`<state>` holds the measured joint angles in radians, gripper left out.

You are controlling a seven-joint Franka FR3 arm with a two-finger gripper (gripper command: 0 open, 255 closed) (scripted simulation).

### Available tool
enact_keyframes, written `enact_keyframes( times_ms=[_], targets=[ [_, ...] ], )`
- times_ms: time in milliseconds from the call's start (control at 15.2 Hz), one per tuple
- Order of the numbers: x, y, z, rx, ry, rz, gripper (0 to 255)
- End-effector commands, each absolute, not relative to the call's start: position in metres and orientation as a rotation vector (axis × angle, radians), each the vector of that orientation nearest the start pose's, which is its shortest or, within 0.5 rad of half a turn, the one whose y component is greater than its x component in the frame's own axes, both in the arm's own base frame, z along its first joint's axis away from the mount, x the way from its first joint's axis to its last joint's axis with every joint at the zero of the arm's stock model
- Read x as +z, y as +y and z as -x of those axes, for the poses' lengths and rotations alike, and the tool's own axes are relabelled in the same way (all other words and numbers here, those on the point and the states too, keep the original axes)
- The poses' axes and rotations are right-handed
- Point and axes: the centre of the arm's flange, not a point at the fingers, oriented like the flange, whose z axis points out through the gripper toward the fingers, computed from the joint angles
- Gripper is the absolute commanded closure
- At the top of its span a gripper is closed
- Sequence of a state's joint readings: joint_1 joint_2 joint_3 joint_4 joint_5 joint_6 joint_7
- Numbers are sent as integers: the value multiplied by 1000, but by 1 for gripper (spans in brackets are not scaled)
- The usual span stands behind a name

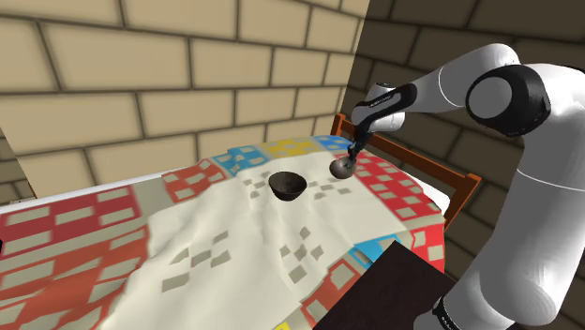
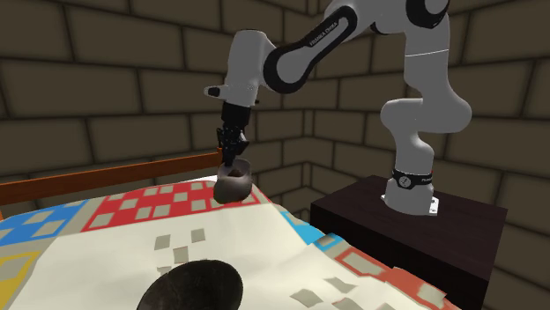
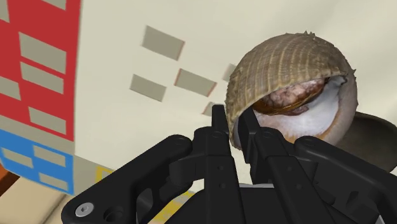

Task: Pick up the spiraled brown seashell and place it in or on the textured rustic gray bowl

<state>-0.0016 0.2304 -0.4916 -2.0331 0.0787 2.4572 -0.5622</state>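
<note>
- Seashell (image 3: 289, 83): ribbed tan-brown outside, white and pinkish inside the opening, clamped in the claw (image 3: 235, 124).
- Claw fingers (image 3: 219, 137) are almost together and pinch the shell's lip at the opening; the rest of the shell sticks out past the fingertips.
- Shoulder view: shell (image 1: 343, 167) hangs under the claw (image 1: 351, 157) over the quilt (image 1: 234, 234), at the edge of the red patches and near the wooden bed frame (image 1: 412, 155). Can't tell if it touches the cloth.
- Bowl (image 1: 288, 186): dark, upright, mouth up, on the quilt's cream centre. Its inside shows only bare dark wall.
- Shell and bowl are apart; the shell is to the shoulder view's right of the bowl.
- Second exterior view: bowl (image 2: 192, 286) sits at the bottom edge, with the shell (image 2: 233, 183) and claw (image 2: 234, 163) beyond it. Arm reaches down from the dark stand (image 2: 414, 229).
- Brick walls (image 1: 141, 84) stand behind the bed.
</note>
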Motion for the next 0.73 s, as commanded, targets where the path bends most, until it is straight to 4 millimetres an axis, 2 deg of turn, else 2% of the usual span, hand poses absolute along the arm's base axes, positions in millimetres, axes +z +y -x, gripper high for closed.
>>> enact_keyframes(
  times_ms=[0, 660],
  targets=[
    [371, -261, -558, -277, -57, 3285, 255],
    [386, -178, -659, -277, -57, 3285, 255]
  ],
)
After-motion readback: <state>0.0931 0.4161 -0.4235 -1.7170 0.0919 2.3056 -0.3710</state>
